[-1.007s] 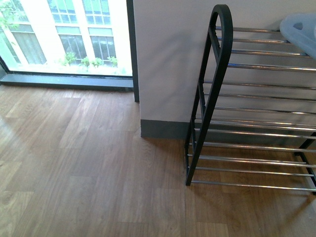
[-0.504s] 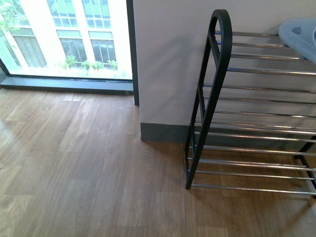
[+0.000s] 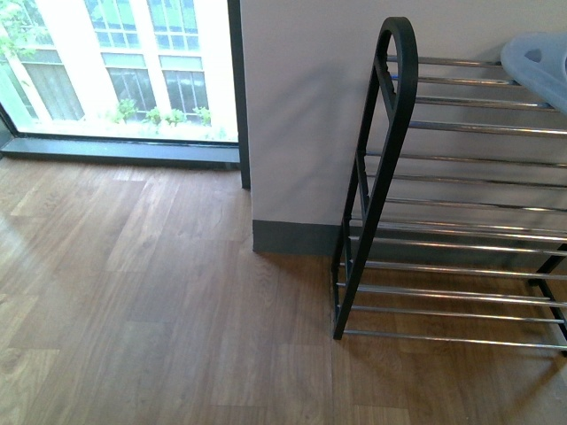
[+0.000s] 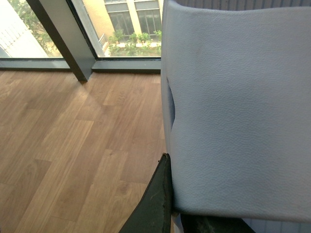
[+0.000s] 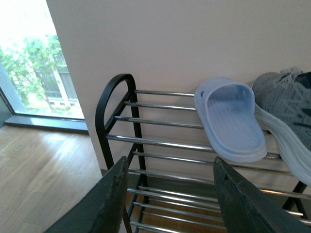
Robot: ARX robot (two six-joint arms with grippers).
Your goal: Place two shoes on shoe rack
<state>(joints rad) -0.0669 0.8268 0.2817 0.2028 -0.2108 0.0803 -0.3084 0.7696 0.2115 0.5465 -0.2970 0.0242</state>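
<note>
Left gripper [image 4: 177,213] clamps a pale blue-white slide sandal [image 4: 238,107]; right gripper [image 5: 170,199] is closing, half open and empty, before the shoe rack [image 5: 121,121].

Seen from the left wrist, the held sandal's pale textured surface fills most of the frame, pinched at its edge between dark fingers [image 4: 153,204], with wooden floor [image 4: 73,145] and a window [image 4: 131,19] behind it. From the right wrist, the two dark fingers [image 5: 104,204] stand half apart with nothing between them, facing the rack against the wall [image 5: 194,39]. On the rack's top tier a second slide sandal [image 5: 233,121] lies tilted on the silver rods, and just beside it, touching or overlapping its edge, sits a grey knit sneaker [image 5: 286,111] with a white sole. In the front view neither arm shows; only the rack's black arched side and a sandal's edge at the top tier.
</note>
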